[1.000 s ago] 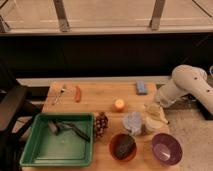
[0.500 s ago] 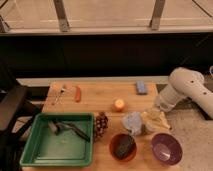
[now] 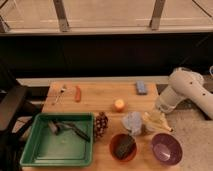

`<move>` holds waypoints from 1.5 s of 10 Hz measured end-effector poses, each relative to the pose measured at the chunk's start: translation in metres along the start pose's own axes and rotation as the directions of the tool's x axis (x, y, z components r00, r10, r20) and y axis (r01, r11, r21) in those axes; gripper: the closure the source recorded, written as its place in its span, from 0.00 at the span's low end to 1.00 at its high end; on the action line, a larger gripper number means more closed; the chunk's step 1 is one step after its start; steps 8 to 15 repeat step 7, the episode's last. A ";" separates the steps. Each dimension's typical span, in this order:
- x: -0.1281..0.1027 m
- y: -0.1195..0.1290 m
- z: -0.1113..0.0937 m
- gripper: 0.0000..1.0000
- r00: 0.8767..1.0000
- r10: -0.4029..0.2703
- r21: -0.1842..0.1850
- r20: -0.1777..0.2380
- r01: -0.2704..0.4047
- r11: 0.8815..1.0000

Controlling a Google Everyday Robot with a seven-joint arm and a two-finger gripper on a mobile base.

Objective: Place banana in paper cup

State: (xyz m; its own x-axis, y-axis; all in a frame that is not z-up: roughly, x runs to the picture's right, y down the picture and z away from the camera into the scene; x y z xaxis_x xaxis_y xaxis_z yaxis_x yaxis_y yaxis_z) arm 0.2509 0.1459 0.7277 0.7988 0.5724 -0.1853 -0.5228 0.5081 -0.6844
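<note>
The gripper's yellowish fingers are at the table's right edge, just right of the grey-blue cup-like object (image 3: 133, 122); left to right around them sit the green tray (image 3: 30, 150), pinecone (image 3: 101, 125), orange fruit (image 3: 119, 104), orange-red bowl (image 3: 123, 147) and purple bowl (image 3: 166, 147). The gripper (image 3: 161, 109) hangs over the table, its grasp impossible to tell; since earlier, the arm has drawn slightly rightward.

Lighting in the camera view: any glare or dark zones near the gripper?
Camera view: warm even light on the table; dark band behind it; pale glare on the floor above. Gripper above the table, right edge, no hard shadow there.
</note>
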 end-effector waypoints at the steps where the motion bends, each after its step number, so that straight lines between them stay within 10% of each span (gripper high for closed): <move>1: 0.000 -0.002 -0.004 0.29 1.000 0.002 0.016 0.003 -0.002 1.000; 6: -0.027 -0.014 -0.069 0.29 0.998 -0.047 0.148 0.036 0.041 0.988; 15: -0.031 -0.014 -0.073 0.29 0.998 -0.056 0.154 0.036 0.050 0.987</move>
